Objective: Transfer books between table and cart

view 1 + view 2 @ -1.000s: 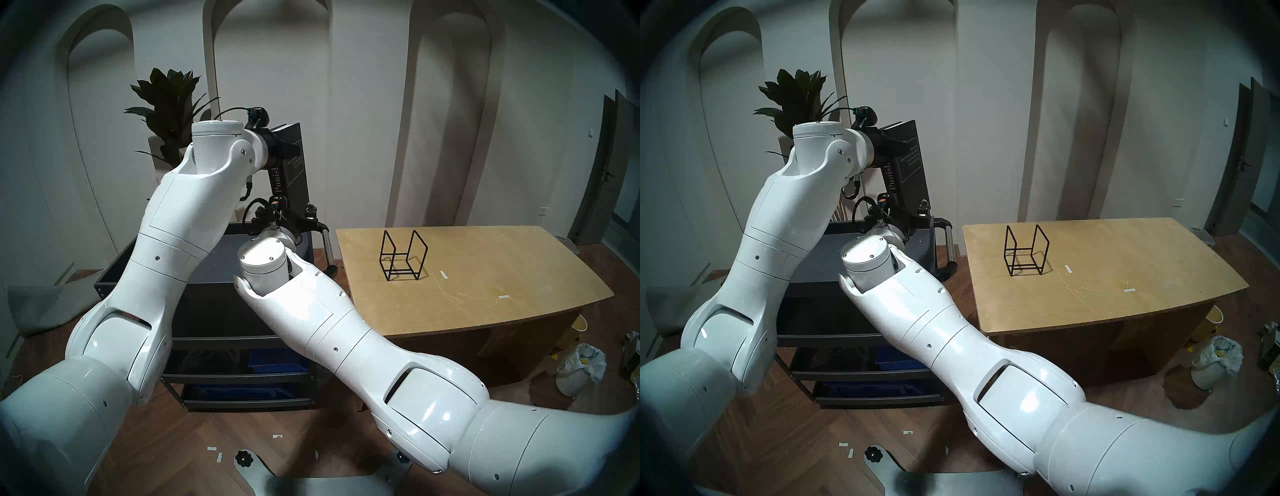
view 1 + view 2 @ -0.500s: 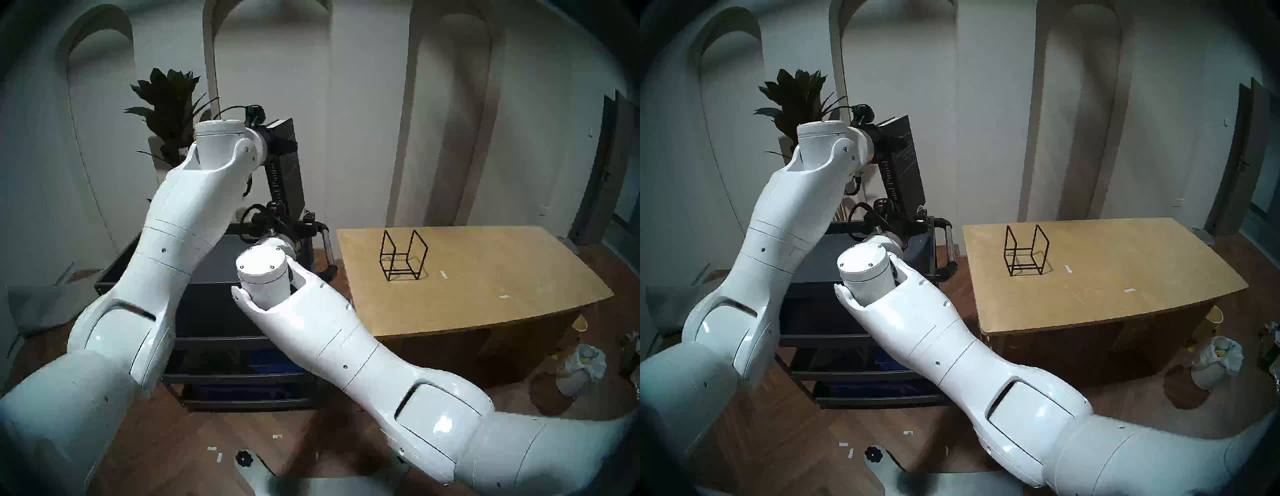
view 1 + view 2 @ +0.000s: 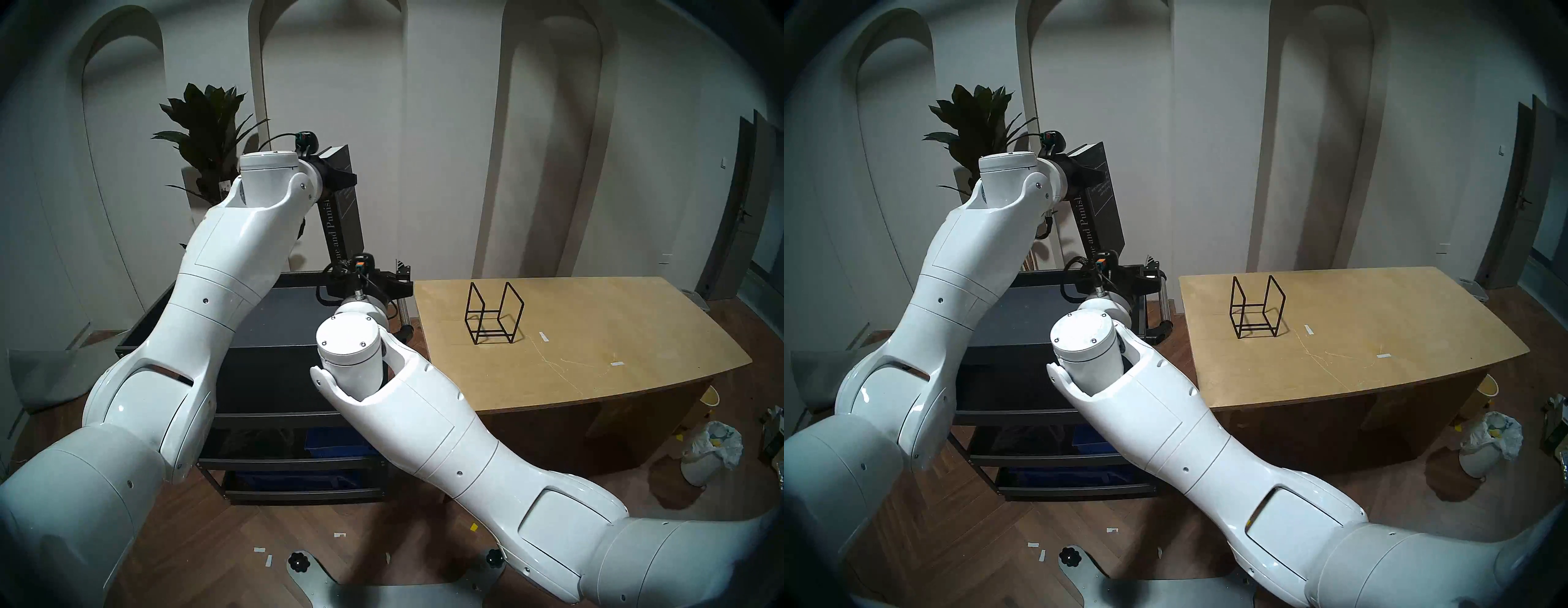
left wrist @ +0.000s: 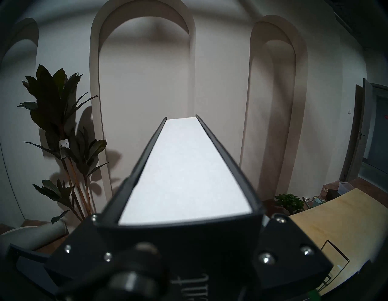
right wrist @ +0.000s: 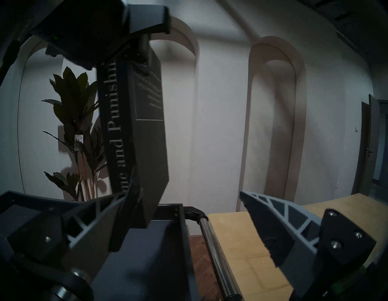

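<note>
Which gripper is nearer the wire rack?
Right. The right gripper hangs open over the cart's right end, short of the rack; the left gripper holds the book above the cart.

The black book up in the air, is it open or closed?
Closed. The book shows its covers flat against one solid white page block, with the left pincer clamped on its spine end.

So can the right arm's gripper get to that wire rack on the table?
Probably yes. The right gripper is open and empty beside the table, and nothing stands between it and the wire rack.
</note>
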`<state>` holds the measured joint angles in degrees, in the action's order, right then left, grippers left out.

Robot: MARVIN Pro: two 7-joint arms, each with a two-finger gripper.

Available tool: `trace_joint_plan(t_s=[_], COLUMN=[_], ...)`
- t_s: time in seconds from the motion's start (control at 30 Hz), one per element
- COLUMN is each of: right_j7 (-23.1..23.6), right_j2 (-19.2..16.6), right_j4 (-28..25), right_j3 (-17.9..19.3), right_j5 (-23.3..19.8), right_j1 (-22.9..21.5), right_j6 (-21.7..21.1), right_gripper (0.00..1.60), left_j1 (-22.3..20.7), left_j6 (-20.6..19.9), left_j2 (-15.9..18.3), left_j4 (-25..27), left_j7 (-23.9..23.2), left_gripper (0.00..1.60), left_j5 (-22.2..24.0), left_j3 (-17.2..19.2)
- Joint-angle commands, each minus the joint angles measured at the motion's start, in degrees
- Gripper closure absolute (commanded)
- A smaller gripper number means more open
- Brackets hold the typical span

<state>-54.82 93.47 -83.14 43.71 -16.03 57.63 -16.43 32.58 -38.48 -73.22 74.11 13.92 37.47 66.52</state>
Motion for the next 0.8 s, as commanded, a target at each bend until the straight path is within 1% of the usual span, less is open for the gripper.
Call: trace_joint_plan(t_s=[0.0, 0.03, 0.07, 0.1, 0.13, 0.23, 0.3, 0.33, 0.37, 0.4, 0.5, 0.53, 0.6, 0.7, 0.73, 0.77], right_j7=[-1.1, -0.8, -0.8, -0.5, 0.3, 1.9, 3.7, 3.7, 5.0, 5.0, 8.2, 10.1, 10.4, 13.8, 14.5, 15.7], right_j2=[-5.1, -6.0, -6.0, -7.8, -8.4, -11.0, -12.5, -12.5, -13.8, -13.8, -16.5, -18.0, -17.8, -20.6, -20.7, -21.8], right_j4=[-6.4, -7.8, -7.8, -8.9, -9.8, -12.1, -13.5, -13.5, -13.4, -13.4, -13.4, -13.4, -13.2, -14.1, -14.2, -14.6], right_j3=[2.5, 3.2, 3.2, 4.5, 5.9, 8.8, 11.5, 11.5, 13.9, 13.9, 17.3, 19.2, 19.6, 22.6, 23.7, 24.6], right_j5=[2.3, 1.9, 1.9, 2.1, 1.1, 0.4, -0.5, -0.5, -1.9, -1.9, -4.6, -6.1, -6.8, -9.2, -9.7, -10.3], right_j1=[-0.6, -0.3, -0.3, -0.9, -0.9, -1.0, -0.8, -0.8, -1.3, -1.3, -1.7, -1.7, -1.9, -1.6, -1.5, -1.6], right_j6=[2.4, 2.6, 2.6, 3.1, 3.5, 3.8, 3.9, 3.9, 4.2, 4.2, 4.8, 5.2, 5.4, 5.9, 6.0, 6.2], right_gripper=[0.00, 0.00, 0.00, 0.00, 0.00, 0.00, 0.00, 0.00, 0.00, 0.00, 0.00, 0.00, 0.00, 0.00, 0.00, 0.00], left_j1=[-2.5, -2.4, -2.4, -2.0, -1.7, -1.0, -0.6, -0.6, -0.2, -0.2, 0.8, 1.5, 1.9, 3.1, 3.3, 3.6], left_j6=[1.8, 2.0, 2.0, 2.1, 2.3, 2.7, 2.9, 2.9, 3.0, 3.0, 3.5, 4.0, 4.2, 5.1, 5.3, 5.5], left_j2=[0.5, 0.5, 0.5, 0.6, 0.6, 0.4, 0.3, 0.3, 0.2, 0.2, 0.1, 0.1, 0.0, -0.1, -0.2, -0.2], left_j4=[0.8, 0.8, 0.8, 1.2, 1.4, 1.7, 1.7, 1.7, 1.7, 1.7, 1.7, 1.7, 1.7, 1.8, 1.8, 1.7], left_j7=[0.3, 0.3, 0.3, 0.3, 0.4, 0.6, 0.8, 0.8, 1.0, 1.0, 1.6, 2.1, 2.2, 3.1, 3.4, 4.1], left_gripper=[1.60, 1.60, 1.60, 1.60, 1.60, 1.60, 1.60, 1.60, 1.60, 1.60, 1.60, 1.60, 1.60, 1.60, 1.60, 1.60], left_j5=[-1.0, -1.1, -1.1, -1.5, -1.8, -2.2, -2.4, -2.4, -2.6, -2.6, -3.0, -3.6, -3.7, -4.4, -4.5, -5.1], left_j3=[0.8, 0.8, 0.8, 0.5, 0.3, -0.1, -0.2, -0.2, -0.5, -0.5, -0.8, -1.5, -1.7, -2.4, -2.5, -3.1])
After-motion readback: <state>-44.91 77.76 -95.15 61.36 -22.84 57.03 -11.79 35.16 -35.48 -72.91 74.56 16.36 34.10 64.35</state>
